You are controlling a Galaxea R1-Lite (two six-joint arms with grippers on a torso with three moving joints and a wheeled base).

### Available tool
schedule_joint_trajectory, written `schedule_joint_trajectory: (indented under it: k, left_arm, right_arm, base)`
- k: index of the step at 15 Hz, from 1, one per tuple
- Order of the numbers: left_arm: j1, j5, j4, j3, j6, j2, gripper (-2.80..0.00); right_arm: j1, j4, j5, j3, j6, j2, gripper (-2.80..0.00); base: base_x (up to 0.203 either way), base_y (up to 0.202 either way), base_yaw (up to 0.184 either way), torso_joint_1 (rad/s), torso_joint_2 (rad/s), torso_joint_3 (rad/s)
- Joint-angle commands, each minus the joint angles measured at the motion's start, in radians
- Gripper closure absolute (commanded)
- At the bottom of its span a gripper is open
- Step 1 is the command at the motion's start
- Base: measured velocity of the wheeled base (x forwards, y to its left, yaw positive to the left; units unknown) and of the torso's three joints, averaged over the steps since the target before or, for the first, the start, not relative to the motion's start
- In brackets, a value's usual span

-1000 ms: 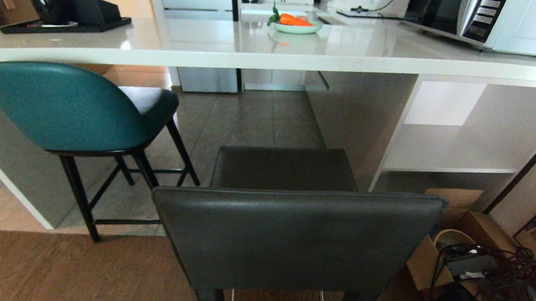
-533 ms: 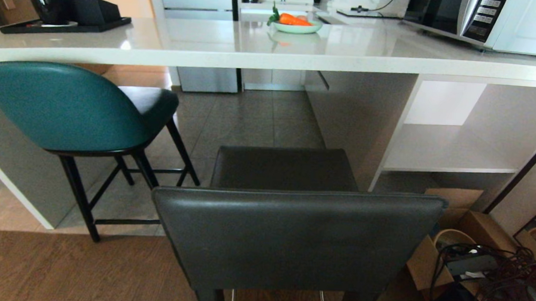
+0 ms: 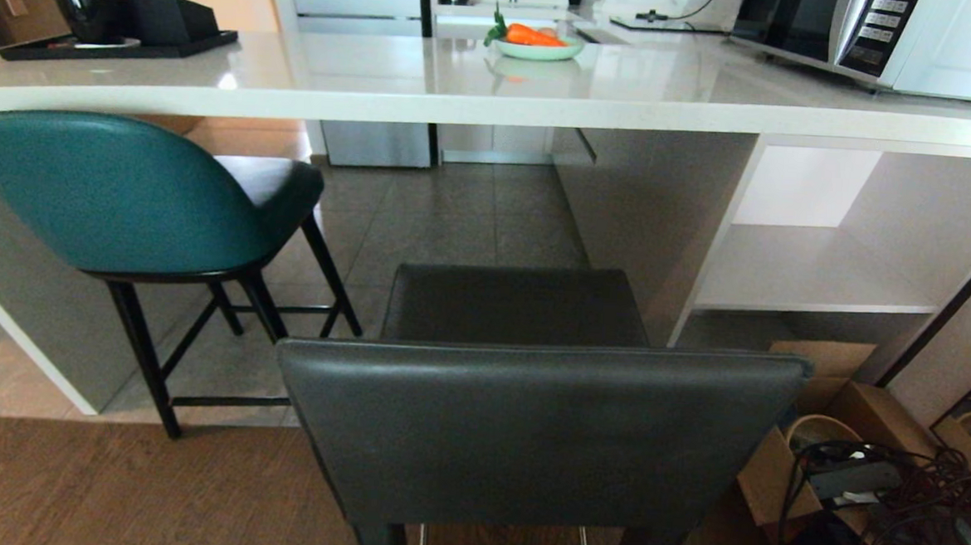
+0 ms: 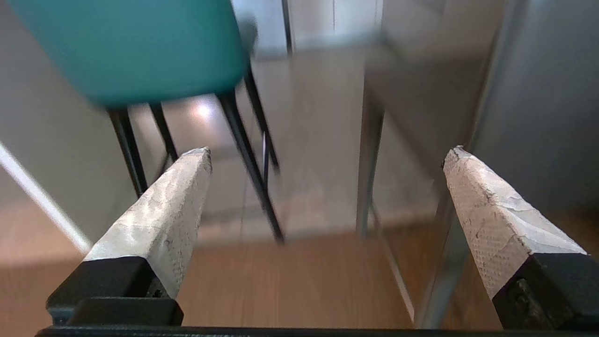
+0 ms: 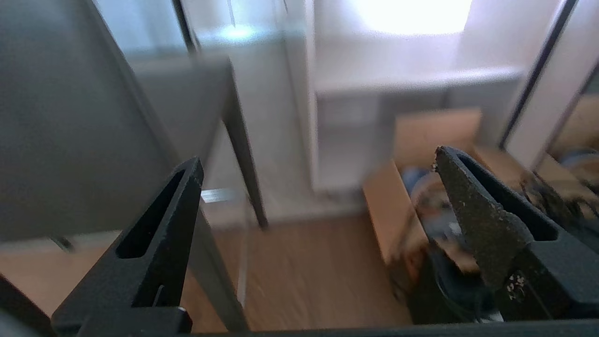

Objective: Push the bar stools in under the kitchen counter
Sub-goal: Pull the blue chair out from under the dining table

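The teal bar stool (image 3: 115, 195) stands at the left, its seat partly under the kitchen counter (image 3: 494, 107). The dark grey bar stool (image 3: 527, 432) stands close in front of me, back toward me, its seat short of the counter's edge. Neither gripper shows in the head view. In the left wrist view my left gripper (image 4: 326, 152) is open over the wooden floor, with the teal stool (image 4: 135, 47) ahead and the grey stool (image 4: 538, 93) beside it. My right gripper (image 5: 317, 157) is open and empty, the grey stool (image 5: 56, 140) to one side.
Cardboard boxes and tangled cables (image 3: 857, 483) lie on the floor right of the grey stool, below white open shelves (image 3: 809, 273). On the counter are a black tray with a cup (image 3: 115, 37), a bowl of carrots (image 3: 539, 47) and a microwave (image 3: 880, 36).
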Motion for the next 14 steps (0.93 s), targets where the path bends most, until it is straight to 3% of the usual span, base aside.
schedule_joint_trajectory:
  k: [1, 3, 14]
  left_arm:
    - [0.000, 0.005, -0.056, 0.092, 0.001, 0.001, -2.80]
    - [-0.001, 0.027, -0.189, 0.117, 0.000, 0.001, -2.80]
    - [-0.004, 0.035, -0.131, 0.117, 0.004, 0.003, -2.80]
  right_arm:
    - [0.001, -0.056, 0.008, 0.086, -0.017, 0.000, -2.80]
    - [0.001, -0.063, 0.031, 0.106, -0.029, 0.000, -2.80]
    - [0.002, -0.041, 0.034, 0.105, -0.006, 0.000, -2.80]
  base:
    - [0.000, 0.000, 0.000, 0.000, 0.00, 0.000]
    - [0.000, 0.000, 0.000, 0.000, 0.00, 0.000]
    - [0.000, 0.000, 0.000, 0.000, 0.00, 0.000]
